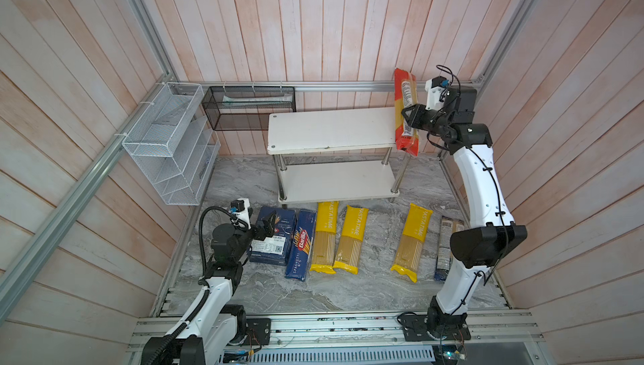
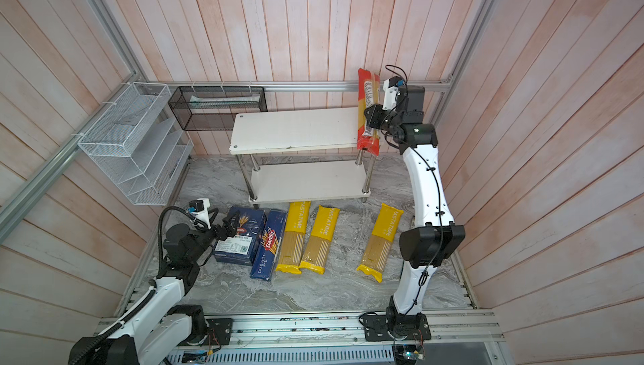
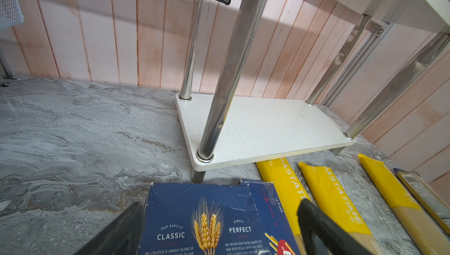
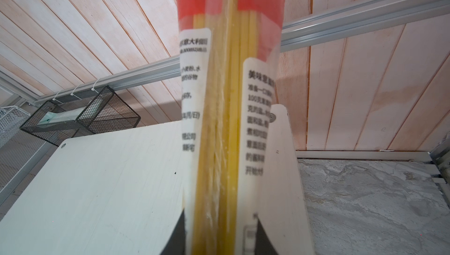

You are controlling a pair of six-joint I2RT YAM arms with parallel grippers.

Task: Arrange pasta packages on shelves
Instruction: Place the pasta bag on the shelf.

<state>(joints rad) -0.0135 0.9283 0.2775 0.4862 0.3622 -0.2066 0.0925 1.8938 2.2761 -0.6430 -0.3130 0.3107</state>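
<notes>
grips the red-ended bag (image 1: 405, 92) tight in the right gripper (image 1: 409, 116) at the right end of the shelves (image 1: 331, 130); holds the left gripper (image 3: 219, 232) wide open over the barilla box (image 3: 194, 205).

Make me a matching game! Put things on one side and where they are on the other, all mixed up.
Things:
1. red-ended bag
2. wide Barilla box
3. black mesh basket
4. slim Barilla pack

Places:
A. hanging on the back wall
B. lying right beside a yellow bag
C. gripped by the right tool, over the top shelf
D. on the table, under the open left tool

Pairs: 1-C, 2-D, 3-A, 4-B
</notes>
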